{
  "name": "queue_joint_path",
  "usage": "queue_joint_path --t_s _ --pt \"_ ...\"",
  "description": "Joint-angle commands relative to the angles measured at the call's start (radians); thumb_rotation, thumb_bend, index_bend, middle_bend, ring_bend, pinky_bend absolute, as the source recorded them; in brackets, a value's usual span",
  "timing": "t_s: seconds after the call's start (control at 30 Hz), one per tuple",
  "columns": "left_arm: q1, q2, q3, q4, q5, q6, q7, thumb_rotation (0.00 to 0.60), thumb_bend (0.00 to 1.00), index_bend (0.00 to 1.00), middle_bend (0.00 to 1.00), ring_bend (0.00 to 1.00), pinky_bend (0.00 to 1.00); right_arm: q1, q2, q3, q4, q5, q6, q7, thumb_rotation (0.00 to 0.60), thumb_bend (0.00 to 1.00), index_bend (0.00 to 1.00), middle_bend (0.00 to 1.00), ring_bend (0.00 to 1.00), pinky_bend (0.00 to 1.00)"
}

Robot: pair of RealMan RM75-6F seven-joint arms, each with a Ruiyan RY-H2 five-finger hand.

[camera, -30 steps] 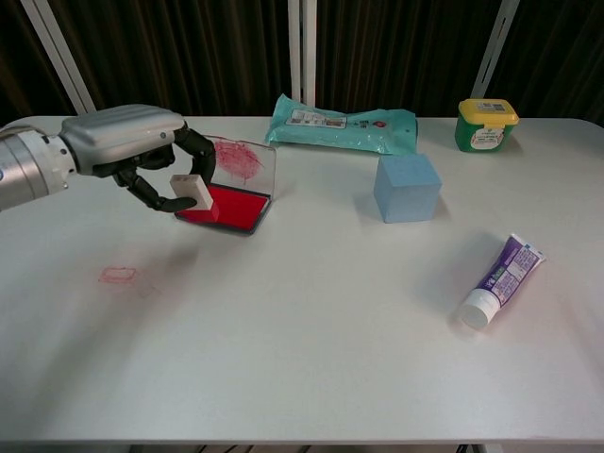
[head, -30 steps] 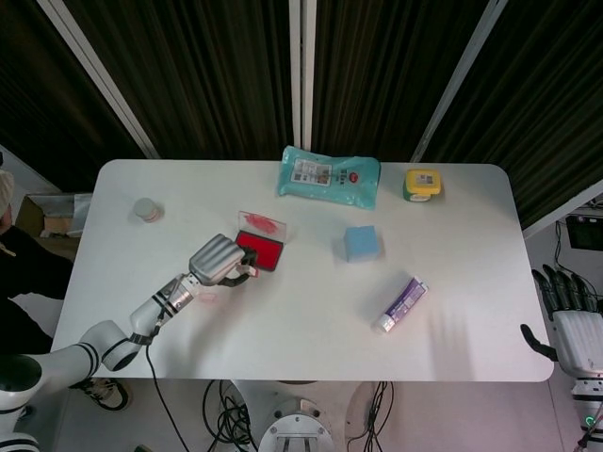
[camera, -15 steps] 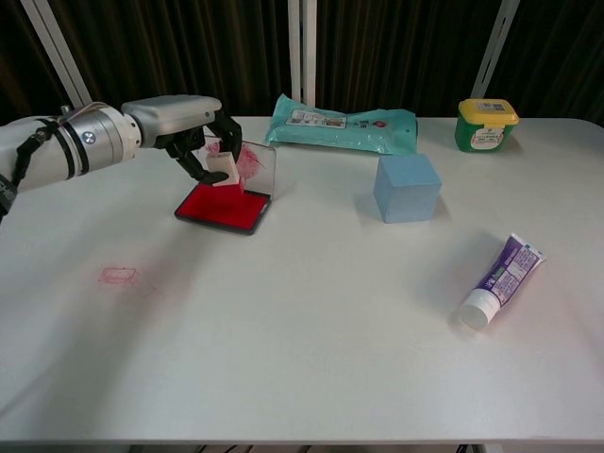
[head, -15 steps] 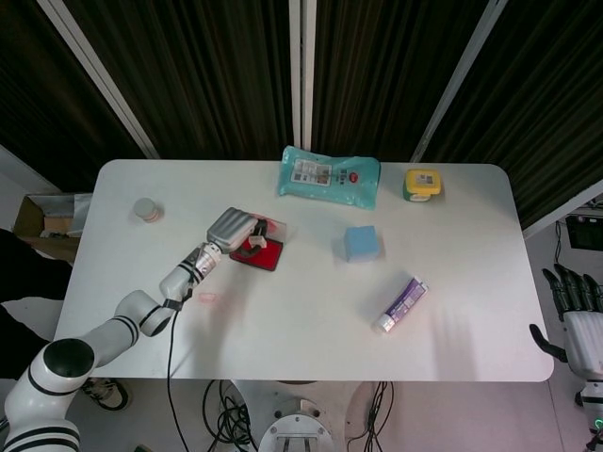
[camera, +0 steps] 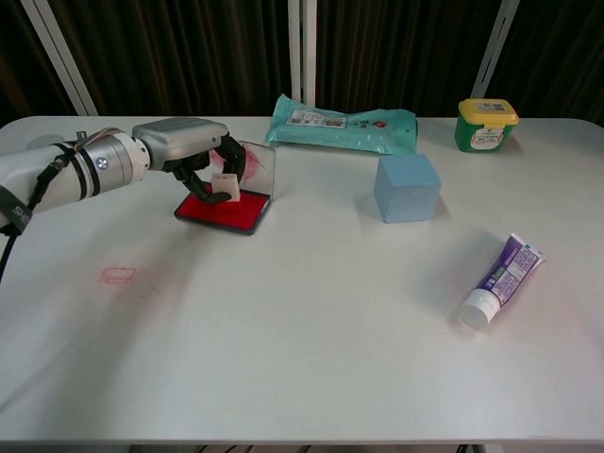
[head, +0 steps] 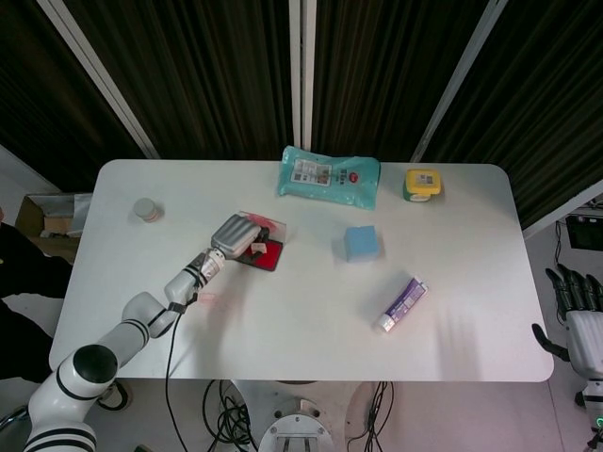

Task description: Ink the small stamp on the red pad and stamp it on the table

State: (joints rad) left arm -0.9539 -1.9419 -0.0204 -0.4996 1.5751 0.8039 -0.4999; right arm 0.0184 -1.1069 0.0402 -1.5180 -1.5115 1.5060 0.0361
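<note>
Our left robot hand [camera: 193,151] pinches the small white block stamp [camera: 225,186] down on the red ink pad [camera: 219,209]. Our right robot hand [head: 577,315] hangs off the white bench [camera: 311,321], fingers spread, holding nothing.

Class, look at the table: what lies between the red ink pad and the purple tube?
Only bare white table lies between the red ink pad and the purple tube; the head view shows it best.

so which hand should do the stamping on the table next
Left. The left hand already holds the small stamp at the red pad, near the bare table. The right hand hangs off the table's right edge, holding nothing.
</note>
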Motion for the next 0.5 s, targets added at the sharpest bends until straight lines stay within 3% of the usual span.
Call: queue_joint_path --t_s 0.03,0.33,0.5 --pt "0.002 -0.012 0.009 0.019 0.003 0.003 -0.007 0.6 0.46 0.59 0.59 0.99 1.0 -0.001 0.0 -0.001 0.001 0.002 -0.001 -0.001 0.6 0.21 0.0 0.0 0.0 0.0" --pt "-0.005 0.007 -0.004 0.007 -0.006 0.043 -0.042 0.6 0.46 0.59 0.59 0.99 1.0 -0.003 0.0 0.001 0.002 0.002 0.004 0.003 0.6 0.21 0.0 0.0 0.0 0.0" --pt "0.009 0.135 -0.023 -0.144 -0.01 0.124 -0.047 0.6 0.47 0.59 0.59 1.0 1.0 0.0 -0.002 0.004 0.005 0.002 0.0 0.01 0.6 0.21 0.0 0.0 0.0 0.0"
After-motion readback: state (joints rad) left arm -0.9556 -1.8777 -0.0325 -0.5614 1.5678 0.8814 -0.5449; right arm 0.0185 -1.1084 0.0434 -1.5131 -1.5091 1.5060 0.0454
